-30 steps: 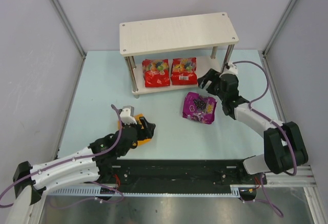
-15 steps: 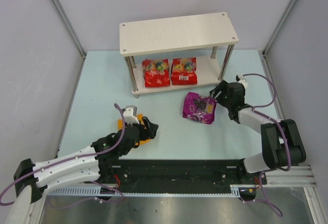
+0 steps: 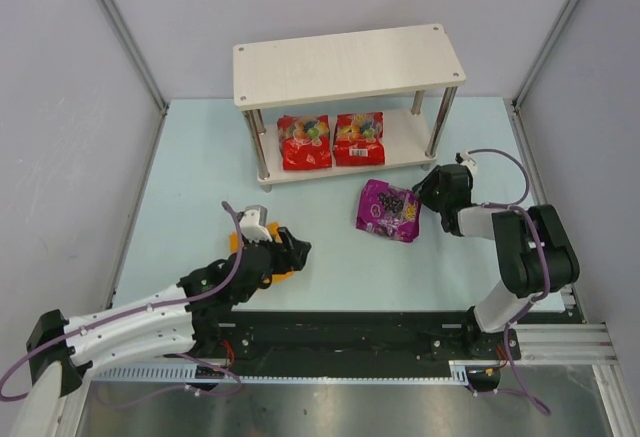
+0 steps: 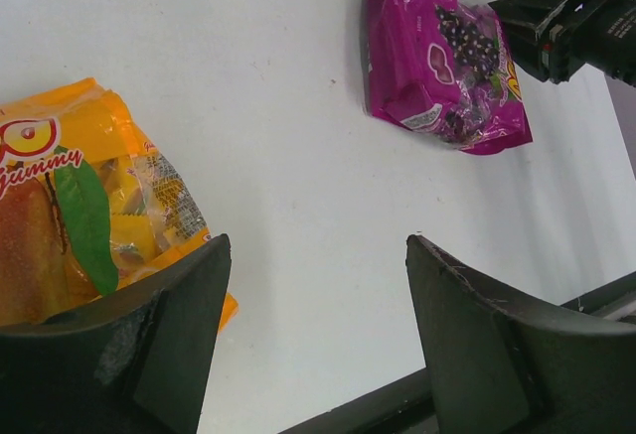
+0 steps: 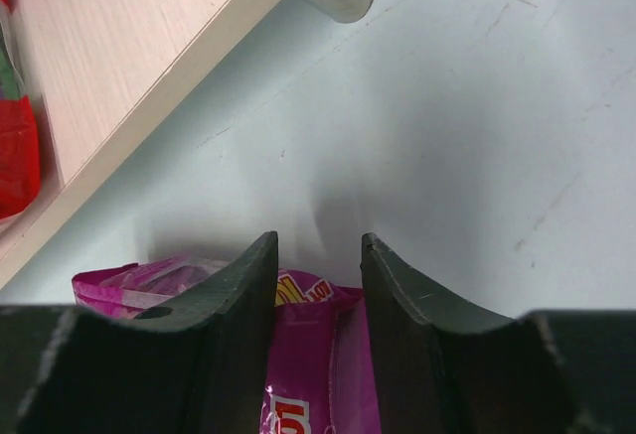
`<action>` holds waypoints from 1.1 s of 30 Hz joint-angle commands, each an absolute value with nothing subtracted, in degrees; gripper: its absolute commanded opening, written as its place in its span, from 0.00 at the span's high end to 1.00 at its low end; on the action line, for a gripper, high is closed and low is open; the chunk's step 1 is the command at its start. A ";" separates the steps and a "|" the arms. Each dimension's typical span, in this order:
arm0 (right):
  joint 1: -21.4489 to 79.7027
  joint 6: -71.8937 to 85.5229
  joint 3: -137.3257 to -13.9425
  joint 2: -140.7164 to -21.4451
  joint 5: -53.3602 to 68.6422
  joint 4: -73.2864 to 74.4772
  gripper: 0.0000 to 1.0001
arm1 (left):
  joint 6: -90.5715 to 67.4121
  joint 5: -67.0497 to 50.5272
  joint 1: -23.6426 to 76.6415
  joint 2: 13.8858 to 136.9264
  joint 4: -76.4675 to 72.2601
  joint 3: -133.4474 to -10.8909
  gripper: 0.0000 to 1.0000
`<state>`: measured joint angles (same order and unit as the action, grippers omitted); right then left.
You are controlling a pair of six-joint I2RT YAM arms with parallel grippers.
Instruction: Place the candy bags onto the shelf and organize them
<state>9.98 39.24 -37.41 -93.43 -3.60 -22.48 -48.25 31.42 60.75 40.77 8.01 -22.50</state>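
on the lower board of the shelf (image 3: 350, 62): one red bag (image 3: 304, 142) and a second red bag (image 3: 359, 138), flat, side by side, close enough to be just about touching, under the top board and between the metal posts (image 3: 260, 147).

in front of the shelf, on the pale blue table (image 3: 200, 177): the purple bag (image 3: 390, 210), flat, face up, slightly tilted, near the shelf's front edge but apart from it. at that bag's right edge: the right gripper (image 5: 318, 242), low over the table, fingers narrowed to a slim gap astride the bag's rim, a strip of purple foil showing between them. impossible to tell from the wrist view whether pinched or merely straddled.

well apart, toward the near left of the table: the orange-yellow bag (image 4: 89, 225), flat, printed side up, mostly hidden from above by the left gripper (image 4: 318, 245). jaws of that gripper spread wide, one finger over the bag's edge, the other over bare table, gripping nothing. behind it, the white left arm (image 3: 140, 317), stretched low from its base. at the far side, the right arm (image 3: 520, 247), folded back on itself. grey walls (image 3: 60, 107) around the table.
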 commanded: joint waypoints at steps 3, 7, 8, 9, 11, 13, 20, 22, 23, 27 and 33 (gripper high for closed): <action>11.51 39.29 -37.97 -94.31 -2.98 -22.95 0.60 | -49.48 30.85 61.00 40.78 7.03 -22.94 0.23; 14.67 39.02 -36.31 -92.99 -3.43 -21.62 0.61 | -49.75 30.94 61.08 41.48 6.59 -22.68 0.23; 15.11 39.28 -35.86 -91.94 -3.34 -21.36 0.61 | -49.83 30.94 61.08 41.57 6.50 -22.76 0.23; 15.73 39.90 -35.34 -91.50 -2.99 -21.27 0.62 | -49.83 30.85 61.08 41.75 6.59 -22.76 0.23; 17.30 39.90 -34.46 -90.18 -2.81 -20.75 0.62 | -49.83 30.76 61.00 42.19 6.59 -22.85 0.23; 18.36 39.81 -34.02 -87.90 -3.43 -19.17 0.62 | -49.83 30.76 61.00 42.36 6.68 -22.76 0.23; 23.02 41.13 -30.33 -81.04 -1.94 -16.09 0.63 | -49.31 30.41 61.00 44.73 4.84 -22.76 0.23; 25.83 41.48 -29.45 -79.38 -1.76 -14.77 0.64 | -49.22 29.97 61.00 45.87 3.78 -22.68 0.23; 27.06 42.09 -29.01 -78.93 -2.02 -14.16 0.65 | -49.04 29.80 61.08 47.18 2.65 -22.68 0.23; 33.73 44.03 -26.64 -75.33 -3.16 -11.96 0.68 | -48.87 28.75 61.00 51.49 0.27 -22.24 0.23; 38.58 44.65 -24.17 -69.70 -5.01 -10.20 0.71 | -48.25 26.81 61.08 59.84 -3.78 -24.95 0.23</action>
<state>36.40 43.09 -25.26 -73.25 -4.10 -12.10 -48.49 28.73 60.75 56.12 0.32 -22.41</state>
